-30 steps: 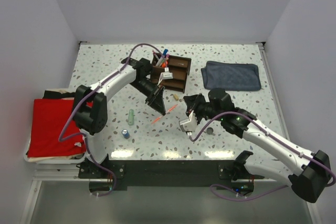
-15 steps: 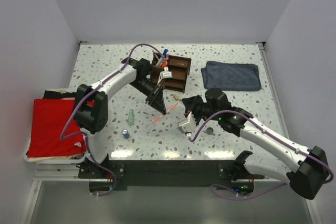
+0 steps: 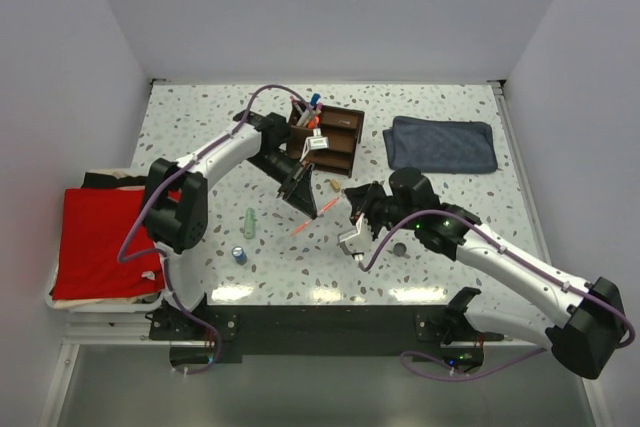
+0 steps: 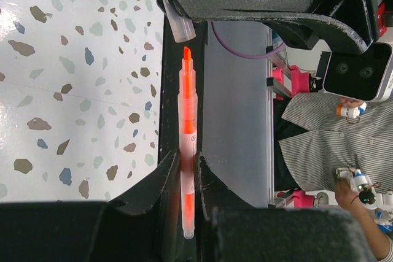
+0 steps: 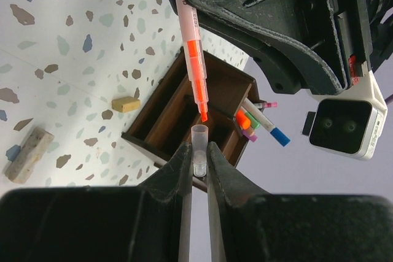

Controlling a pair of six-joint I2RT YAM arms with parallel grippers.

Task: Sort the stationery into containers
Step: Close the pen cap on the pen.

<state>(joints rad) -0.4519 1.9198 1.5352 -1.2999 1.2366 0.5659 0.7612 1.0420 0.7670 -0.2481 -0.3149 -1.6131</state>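
Top external: your right gripper (image 3: 352, 197) is still close to the left gripper (image 3: 313, 213), both pinched narrow. Left holds the orange highlighter (image 4: 186, 115) mid-air near the organizer (image 5: 161, 110); right holds its clear cap (image 5: 199, 134) just off the tip, so capping likely comes before sorting

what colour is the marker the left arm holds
Orange; highlighter shows best in left wrist view.

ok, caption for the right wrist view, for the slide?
Right gripper holds a clear cap just below the tip of the orange highlighter, wooden organizer behind.
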